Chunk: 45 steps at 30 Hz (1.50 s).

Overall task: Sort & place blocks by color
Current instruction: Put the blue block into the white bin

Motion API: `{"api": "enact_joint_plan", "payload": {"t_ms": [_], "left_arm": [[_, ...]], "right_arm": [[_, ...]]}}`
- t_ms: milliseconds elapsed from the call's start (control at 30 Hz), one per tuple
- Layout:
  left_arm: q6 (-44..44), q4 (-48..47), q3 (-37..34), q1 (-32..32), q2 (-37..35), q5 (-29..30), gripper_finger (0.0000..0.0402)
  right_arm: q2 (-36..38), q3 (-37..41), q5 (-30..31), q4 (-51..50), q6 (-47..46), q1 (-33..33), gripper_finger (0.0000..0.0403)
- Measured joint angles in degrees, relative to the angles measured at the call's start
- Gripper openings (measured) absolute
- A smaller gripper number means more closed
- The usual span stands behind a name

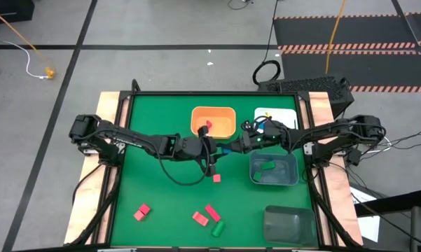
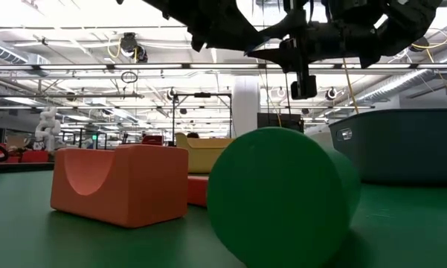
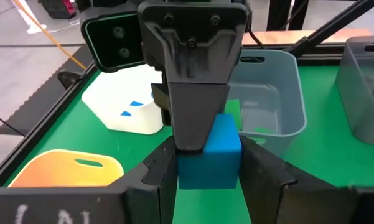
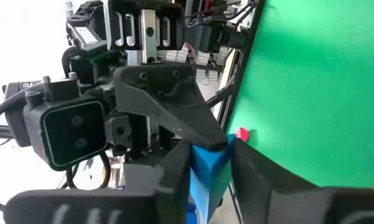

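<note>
While you look down from the high view, both grippers meet mid-table, just in front of the orange bin [image 1: 214, 120], with the blue block [image 1: 225, 149] between them. From the left wrist view, your left gripper [image 3: 208, 171] clamps the block while the other arm's finger presses its top face. From the right wrist view, the right gripper [image 4: 208, 168] appears closed on the same block, though the contact is partly hidden; the white bin [image 3: 127, 102] lies on the right arm's side.
</note>
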<state>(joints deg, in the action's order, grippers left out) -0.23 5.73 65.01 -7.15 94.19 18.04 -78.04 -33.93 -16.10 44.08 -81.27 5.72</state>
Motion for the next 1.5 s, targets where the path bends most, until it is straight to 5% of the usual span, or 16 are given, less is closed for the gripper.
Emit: {"api": "enact_joint_plan", "payload": {"t_ms": [300, 533, 733, 1500], "left_arm": [[-0.28, -0.53, -0.04, 0.64, 0.00, 0.34, 0.0139], [-2.93, 2.32, 0.12, 0.86, 0.02, 0.02, 0.0281], [-2.91, 2.11, 0.07, 0.86, 0.02, 1.69, 0.0348], [-5.05, 1.82, 0.04, 0.76, 0.02, 1.51, 0.0360]], "right_arm": [[0.07, 0.15, -0.71, -0.18, -0.50, 0.54, 0.0037], [0.04, -0.17, -2.62, 1.57, -1.08, 1.44, 0.0019], [0.04, -0.16, -3.90, 2.05, -1.14, 2.55, 0.0000], [0.35, -0.07, -7.38, 0.59, 0.48, 8.21, 0.0001]]}}
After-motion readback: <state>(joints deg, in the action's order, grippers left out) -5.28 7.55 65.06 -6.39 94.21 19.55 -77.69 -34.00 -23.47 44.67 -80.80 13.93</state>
